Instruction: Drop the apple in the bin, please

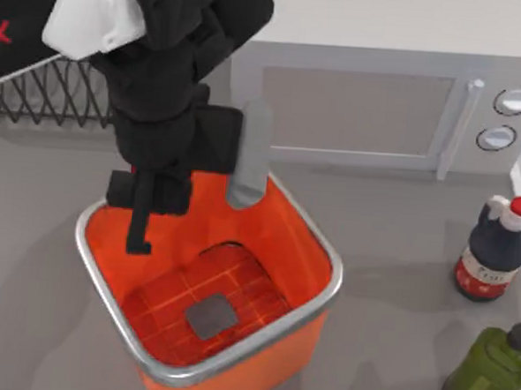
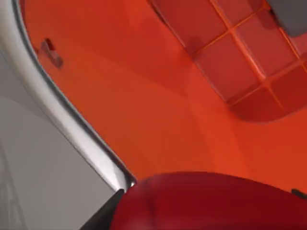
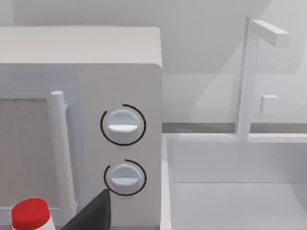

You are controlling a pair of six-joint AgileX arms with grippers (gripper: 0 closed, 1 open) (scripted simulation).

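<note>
- Left gripper [image 1: 144,219] hanging over the bin [image 1: 323,252], just inside its far-left rim, fingers clamped on the apple [image 2: 211,203].
- Apple held above the bin's orange inner wall, beside the silver rim, gridded floor below.
- Right gripper [image 3: 91,213] away from the bin, facing the microwave [image 3: 96,120]; finger state impossible to tell.

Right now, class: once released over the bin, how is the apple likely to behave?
The apple, in the left gripper above the bin's left inner wall, looks round and glossy, so it would probably slide down that sloped side and roll. The gridded floor may slow it; the tall walls should contain it.
</note>
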